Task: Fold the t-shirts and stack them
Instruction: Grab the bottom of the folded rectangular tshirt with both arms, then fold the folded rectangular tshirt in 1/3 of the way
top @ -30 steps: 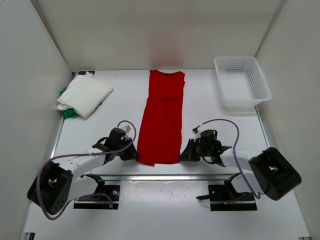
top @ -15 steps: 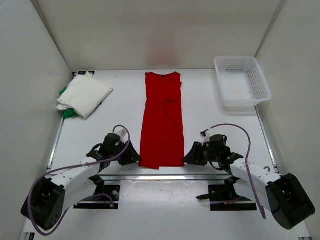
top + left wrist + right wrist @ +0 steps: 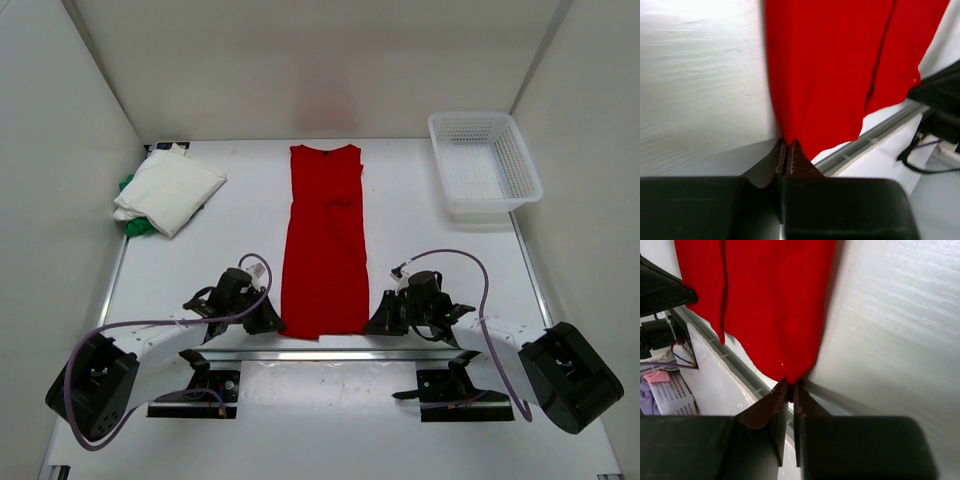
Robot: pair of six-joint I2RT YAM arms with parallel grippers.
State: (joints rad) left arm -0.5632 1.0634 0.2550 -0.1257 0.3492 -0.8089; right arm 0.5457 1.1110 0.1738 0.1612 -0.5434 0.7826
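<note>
My left gripper [image 3: 786,150] and my right gripper [image 3: 791,390] were each pinched tight on a near corner of the red shirt [image 3: 325,240], which lay flat beyond my fingers, so I could fold it evenly.

**Operator:** What encloses the white table [image 3: 240,230]?

**Manual:** You see plain white panels: a side wall [image 3: 50,200] at 9 o'clock, a back wall [image 3: 320,60] at 12 o'clock and an opposite wall [image 3: 590,180] at 3 o'clock. A metal rail [image 3: 330,353] crosses at 6 o'clock. Lighting is even.
</note>
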